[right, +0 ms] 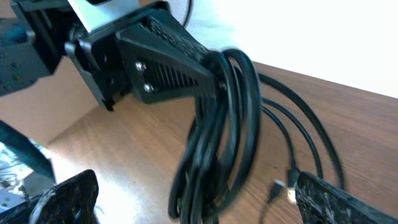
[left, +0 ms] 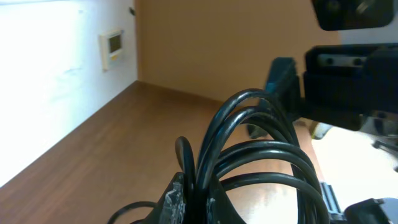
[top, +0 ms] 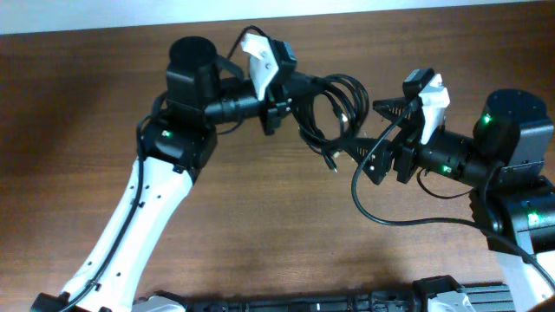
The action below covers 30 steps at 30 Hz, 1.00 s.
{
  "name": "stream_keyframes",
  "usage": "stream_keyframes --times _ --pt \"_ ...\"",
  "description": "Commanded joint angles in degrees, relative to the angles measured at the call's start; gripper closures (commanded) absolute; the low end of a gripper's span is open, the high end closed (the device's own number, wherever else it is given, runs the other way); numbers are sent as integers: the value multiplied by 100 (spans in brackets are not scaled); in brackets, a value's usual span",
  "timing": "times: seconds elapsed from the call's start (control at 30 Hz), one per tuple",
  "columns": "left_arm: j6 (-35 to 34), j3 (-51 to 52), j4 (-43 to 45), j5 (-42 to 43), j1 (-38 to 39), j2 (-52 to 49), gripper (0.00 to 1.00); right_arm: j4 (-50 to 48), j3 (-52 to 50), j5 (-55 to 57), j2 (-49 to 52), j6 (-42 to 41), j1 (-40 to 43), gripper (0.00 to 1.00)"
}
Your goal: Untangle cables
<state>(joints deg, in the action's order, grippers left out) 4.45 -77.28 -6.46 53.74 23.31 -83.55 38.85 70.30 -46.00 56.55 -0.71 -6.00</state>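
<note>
My left gripper (top: 302, 94) is clamped on the coiled cables (top: 314, 121), held over mid-table (top: 260, 225). The coil sits at 10 o'clock of my wide-open right gripper (top: 359, 132). Its loops seem to run 10-to-4, and the right arm is nearer the loose tails.

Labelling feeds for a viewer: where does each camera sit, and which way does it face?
Overhead: above the table, facing down on the left gripper and open right gripper.
Left wrist: rides that wrist, looking along its own fingers at the cables they clamp.
Right wrist: rides that wrist, facing the left gripper; own fingers at bottom.
Shared: all show the clamped cables.
</note>
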Motion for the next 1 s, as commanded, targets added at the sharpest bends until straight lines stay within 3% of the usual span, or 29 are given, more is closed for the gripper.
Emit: stream_keyframes --times 0.0,0.2,0.37,0.43,0.47,0.53,0.6,0.63,0.67,0.7,0.73,0.77,0.8,0.97 --pt "-122 -146 101 157 170 173 100 33 44 -310 -7 -129 7 1" --pt "-127 -146 304 396 282 173 100 79 44 -337 7 -131 7 0" --pt "-120 -146 586 391 557 173 100 81 44 -334 7 -153 0 7" --pt "-118 -146 695 389 649 173 100 81 44 -334 7 -153 2 23" --pt "-118 -146 739 387 664 173 100 81 44 -334 7 -151 2 45" --pt "-118 -146 750 330 664 173 100 98 44 -332 7 -151 2 72" --pt "-120 -146 750 234 662 173 100 127 44 -332 7 -149 2 92" --pt "-120 -146 758 234 649 173 100 140 44 -332 7 -149 2 96" --pt "-120 -146 772 240 625 173 94 146 44 -330 7 -149 2 96" --pt "-122 -146 772 240 588 173 76 142 44 -330 7 -146 2 96" --pt "-125 -146 763 243 553 173 64 138 44 -319 7 -146 2 96" --pt "-122 -146 732 240 527 173 17 140 44 -256 4 -144 7 96" --pt "-125 -146 699 245 485 173 1 142 44 -173 4 -144 9 96" --pt "-129 -146 258 243 186 179 1 122 44 363 4 59 9 96"
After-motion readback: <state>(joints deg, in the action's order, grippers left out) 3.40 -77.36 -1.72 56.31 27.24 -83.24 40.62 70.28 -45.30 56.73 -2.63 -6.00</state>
